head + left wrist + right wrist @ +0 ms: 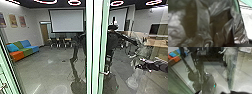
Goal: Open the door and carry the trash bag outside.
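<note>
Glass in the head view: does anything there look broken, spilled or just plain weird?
Nothing is plainly broken or spilled. The odd part is a dark, robot-like shape overlapping the room beside the pale green door frame; it is probably a reflection. The colourful sofa looks in order.

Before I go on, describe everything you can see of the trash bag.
The trash bag is dark, grey to brownish black, and looks like thin, glossy plastic. It is close in front of the left wrist camera, its surface loose and crumpled, with long folds, deep shadowed hollows and bright highlights along the creases. I cannot make out its full outline, opening or contents, nor tell whether it hangs or rests on something, or what touches it.
</note>
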